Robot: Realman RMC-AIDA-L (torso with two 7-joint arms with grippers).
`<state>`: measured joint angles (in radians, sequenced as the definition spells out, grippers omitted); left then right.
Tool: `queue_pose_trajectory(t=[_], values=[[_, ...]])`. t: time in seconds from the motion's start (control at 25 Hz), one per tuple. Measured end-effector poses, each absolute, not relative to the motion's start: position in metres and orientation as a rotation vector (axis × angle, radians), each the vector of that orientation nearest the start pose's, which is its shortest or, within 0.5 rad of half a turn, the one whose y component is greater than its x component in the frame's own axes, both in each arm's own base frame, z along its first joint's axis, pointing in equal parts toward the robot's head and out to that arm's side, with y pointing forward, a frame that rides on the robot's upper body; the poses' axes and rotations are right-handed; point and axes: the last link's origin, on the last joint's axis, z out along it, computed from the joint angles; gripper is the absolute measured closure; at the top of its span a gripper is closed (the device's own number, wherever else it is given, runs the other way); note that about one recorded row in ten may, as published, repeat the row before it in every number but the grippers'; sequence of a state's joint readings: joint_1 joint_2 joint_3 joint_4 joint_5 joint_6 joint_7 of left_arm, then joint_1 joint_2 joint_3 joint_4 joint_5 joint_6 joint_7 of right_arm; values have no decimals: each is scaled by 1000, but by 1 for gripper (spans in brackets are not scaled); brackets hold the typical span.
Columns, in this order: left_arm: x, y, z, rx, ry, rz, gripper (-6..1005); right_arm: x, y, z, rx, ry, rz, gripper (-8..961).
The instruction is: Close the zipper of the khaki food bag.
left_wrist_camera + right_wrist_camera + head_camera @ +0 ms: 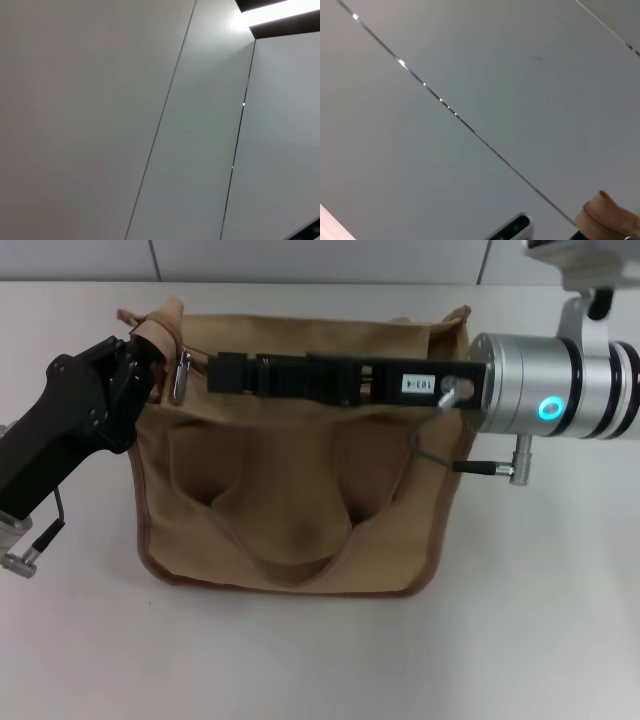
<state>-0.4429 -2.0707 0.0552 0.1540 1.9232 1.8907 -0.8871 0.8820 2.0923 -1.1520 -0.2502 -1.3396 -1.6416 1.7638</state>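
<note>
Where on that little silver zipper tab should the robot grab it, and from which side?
Probably the free hanging end of the zipper pull tab, pinched across its flat faces. It lies on top of the bag near its left corner, so coming along the top from the right seems best. The right gripper lies that way, just beside it. The left gripper sits at the bag's corner.

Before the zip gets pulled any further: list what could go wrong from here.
1. The left gripper pinches only a fold at the khaki food bag corner; it may slip.
2. The right gripper lies along the zipper, beside the pull tab; it could miss it.
3. The limp handle may snag.
</note>
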Motion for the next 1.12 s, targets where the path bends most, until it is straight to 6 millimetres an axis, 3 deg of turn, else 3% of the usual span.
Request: queue_pose_trajectory(t=[0.08, 0.12, 0.16, 0.32, 0.44, 0.6, 0.72, 0.92, 1.08, 1.12], values=[[-271, 270, 11, -2080, -477, -1500, 982, 110, 343, -59, -2938, 1400, 1396, 128], [-270, 271, 11, -2081, -476, -1500, 982, 112, 345, -54, -2851, 1597, 1457, 128], [-270, 271, 11, -2080, -474, -1501, 983, 112, 345, -54, -2851, 1597, 1457, 128], [-268, 272, 12, -2078, -464, -1509, 983, 124, 350, -38, -2516, 2081, 1657, 128], [-267, 273, 12, -2080, -461, -1515, 983, 124, 351, -39, -2470, 2201, 1627, 128], [-265, 274, 11, -2076, -462, -1528, 983, 121, 351, -53, -2497, 2270, 1462, 127], [-264, 274, 11, -2075, -456, -1531, 983, 119, 351, -65, -2571, 2148, 1370, 127], [-264, 274, 11, -2072, -453, -1528, 982, 112, 348, -60, -2701, 1915, 1444, 128], [-265, 273, 11, -2069, -449, -1524, 982, 116, 339, -42, -2806, 1528, 1607, 128], [-265, 273, 11, -2067, -446, -1522, 982, 124, 336, -34, -2813, 1257, 1651, 128]])
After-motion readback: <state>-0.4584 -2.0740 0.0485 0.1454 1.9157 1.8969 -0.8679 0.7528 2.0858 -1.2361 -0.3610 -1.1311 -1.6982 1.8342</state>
